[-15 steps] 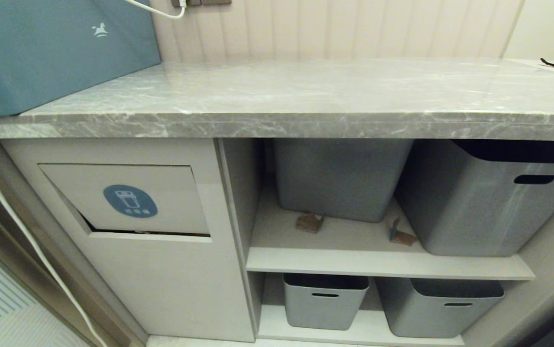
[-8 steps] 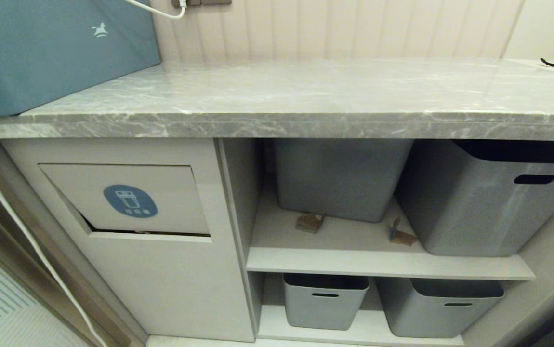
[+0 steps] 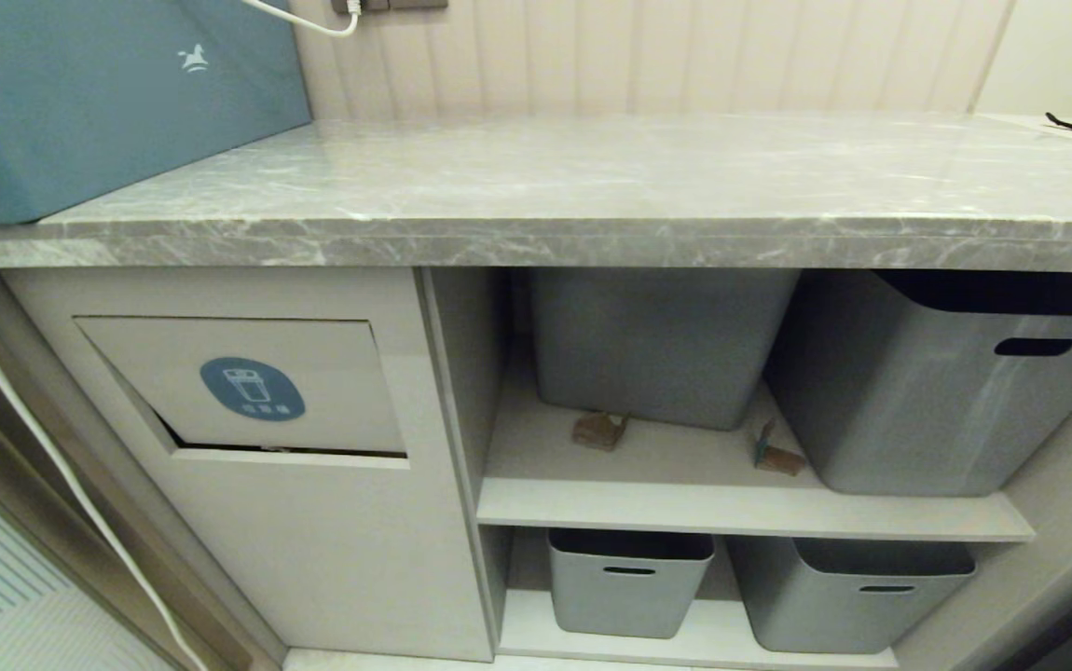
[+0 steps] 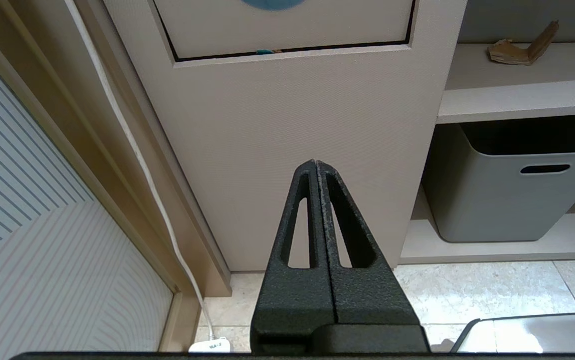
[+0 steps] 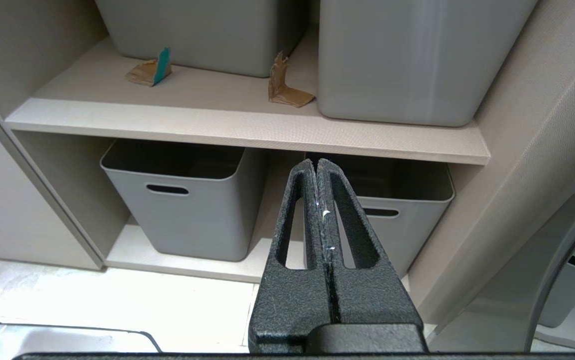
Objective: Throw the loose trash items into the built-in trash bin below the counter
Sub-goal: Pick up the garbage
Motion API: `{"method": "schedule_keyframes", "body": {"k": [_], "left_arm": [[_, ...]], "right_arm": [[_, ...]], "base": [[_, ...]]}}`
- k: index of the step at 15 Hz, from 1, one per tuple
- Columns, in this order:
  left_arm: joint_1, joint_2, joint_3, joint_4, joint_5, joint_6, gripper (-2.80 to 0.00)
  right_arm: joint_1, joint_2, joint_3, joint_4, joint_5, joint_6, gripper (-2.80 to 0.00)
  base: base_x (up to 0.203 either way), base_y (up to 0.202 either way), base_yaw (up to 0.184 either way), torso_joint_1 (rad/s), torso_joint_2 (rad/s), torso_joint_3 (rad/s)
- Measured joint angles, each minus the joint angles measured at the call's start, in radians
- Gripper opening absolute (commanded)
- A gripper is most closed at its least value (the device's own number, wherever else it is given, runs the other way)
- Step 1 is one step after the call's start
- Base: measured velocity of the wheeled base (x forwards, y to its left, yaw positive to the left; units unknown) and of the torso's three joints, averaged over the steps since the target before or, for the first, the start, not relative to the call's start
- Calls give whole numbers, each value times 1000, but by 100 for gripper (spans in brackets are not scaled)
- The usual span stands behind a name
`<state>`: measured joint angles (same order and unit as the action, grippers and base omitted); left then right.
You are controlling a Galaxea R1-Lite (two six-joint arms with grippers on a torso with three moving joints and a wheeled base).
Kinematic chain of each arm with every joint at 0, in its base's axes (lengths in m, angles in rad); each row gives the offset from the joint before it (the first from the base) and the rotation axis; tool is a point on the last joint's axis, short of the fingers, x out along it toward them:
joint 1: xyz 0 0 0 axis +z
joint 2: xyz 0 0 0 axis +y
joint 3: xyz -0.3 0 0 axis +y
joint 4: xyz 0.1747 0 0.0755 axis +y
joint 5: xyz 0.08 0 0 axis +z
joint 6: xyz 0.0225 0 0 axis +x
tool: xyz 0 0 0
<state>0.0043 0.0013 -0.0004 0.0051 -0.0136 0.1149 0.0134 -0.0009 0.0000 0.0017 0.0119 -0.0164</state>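
Showing the cabinet under the counter [image 3: 592, 186] — a grey marble-look slab — from left to right. At the left end sits the built-in trash bin [image 3: 247, 387], a beige panel whose tilting flap carries a blue oval sticker; its lower edge stands slightly ajar, and a sliver of teal and brown shows in the gap in the left wrist view, which may be a scrap lodged there. To its right, on the upper shelf [image 3: 685, 508], two cardboard scraps lie near the front edge, ahead of the grey tubs [image 3: 657, 345]: a folded brown chunk [image 3: 599, 430] toward the shelf's left side, and a scrap with a raised tab [image 3: 774, 454] toward the middle, just beside the larger tub.

Both pieces look light, thin and fairly stiff, likely to slide on the smooth board if nudged. Each has an upturned flap — probably the best place to pinch, since the flat parts lie flush with the shelf.

Left end effector [image 4: 316, 165]: fingers pressed together, empty, low before the bin panel. Right end effector [image 5: 317, 163]: fingers nearly together, probably holding a thin clear piece, below the shelf edge in front of the lower tubs [image 5: 182, 200].
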Motion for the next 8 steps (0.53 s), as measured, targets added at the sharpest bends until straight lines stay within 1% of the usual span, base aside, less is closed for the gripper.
{"method": "schedule_keyframes", "body": {"k": [6, 8], "left_arm": [[0, 0, 0, 1, 0, -5, -280], [0, 0, 0, 1, 0, -5, -280]], "right_arm": [[0, 0, 0, 0, 0, 0, -280], [0, 0, 0, 2, 4, -15, -280]], "base": [[0, 0, 0, 0, 0, 0], [0, 0, 0, 0, 0, 0]]}}
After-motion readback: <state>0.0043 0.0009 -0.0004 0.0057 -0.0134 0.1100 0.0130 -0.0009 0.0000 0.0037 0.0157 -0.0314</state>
